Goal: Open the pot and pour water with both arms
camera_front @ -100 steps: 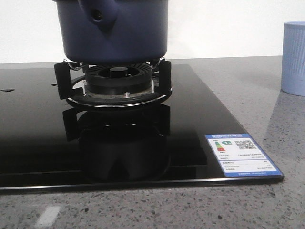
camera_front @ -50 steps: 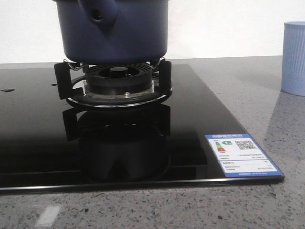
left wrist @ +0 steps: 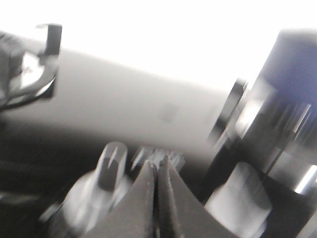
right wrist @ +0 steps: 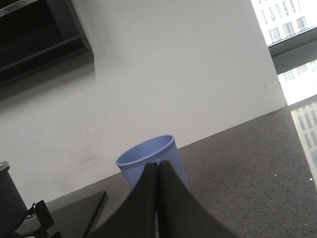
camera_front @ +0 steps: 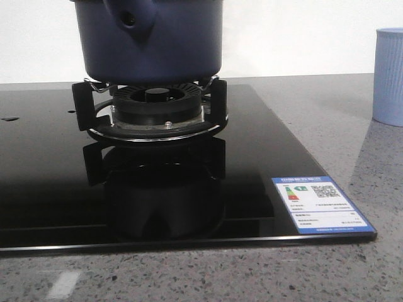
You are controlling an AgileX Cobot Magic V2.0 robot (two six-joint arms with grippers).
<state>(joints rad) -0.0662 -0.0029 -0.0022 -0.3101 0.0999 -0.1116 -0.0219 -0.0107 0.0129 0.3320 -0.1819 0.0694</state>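
The dark navy-blue pot [camera_front: 151, 41] stands on the black burner grate [camera_front: 151, 107] of the glass hob; its tab handle with a round hole [camera_front: 129, 19] faces me. Its top is cut off by the frame in the front view, so the lid is out of view. No gripper shows in the front view. In the blurred left wrist view my left gripper [left wrist: 157, 166] is shut and empty, with the pot [left wrist: 292, 79] off to one side. In the right wrist view my right gripper [right wrist: 157, 166] is shut and empty, with the pale blue ribbed cup [right wrist: 148, 158] behind it.
The pale blue ribbed cup [camera_front: 387, 75] stands on the grey speckled counter [camera_front: 327, 119] to the right of the black glass hob [camera_front: 50, 189]. A blue and white label [camera_front: 321, 204] sits at the hob's front right corner. A white wall lies behind.
Nothing has visibly changed in the front view; the pot and the cup stay in place.
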